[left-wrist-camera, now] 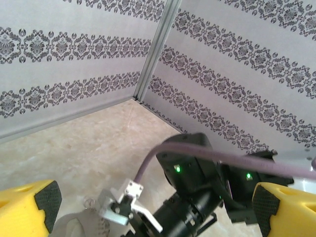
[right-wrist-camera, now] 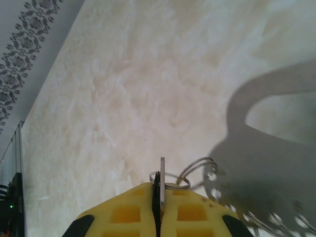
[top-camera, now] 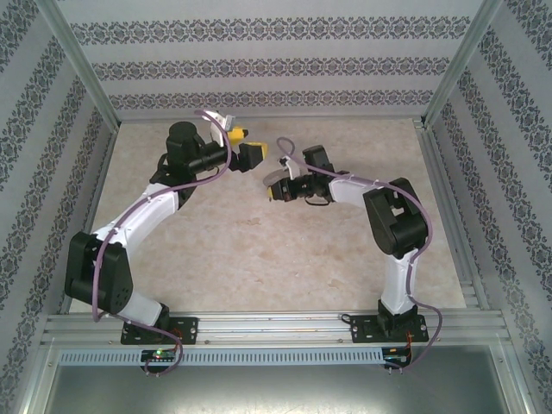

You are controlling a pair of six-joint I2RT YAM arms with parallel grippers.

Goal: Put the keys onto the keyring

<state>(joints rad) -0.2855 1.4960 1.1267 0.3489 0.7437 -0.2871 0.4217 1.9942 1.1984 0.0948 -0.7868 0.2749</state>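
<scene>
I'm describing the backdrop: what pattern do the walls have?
The walls are pale grey with dark floral bands, clearest from the left wrist.

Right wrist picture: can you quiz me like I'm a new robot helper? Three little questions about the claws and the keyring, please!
1. True or false: the left claw is squeezed shut.
2. Which one pinches the keyring? A) the left claw B) the right claw C) neither
3. Fill in: the right claw's fingers are coloured ____.

Key:
1. False. Its two sides stand wide apart.
2. B. It is shut on a thin metal part of the keyring.
3. Yellow.
</scene>
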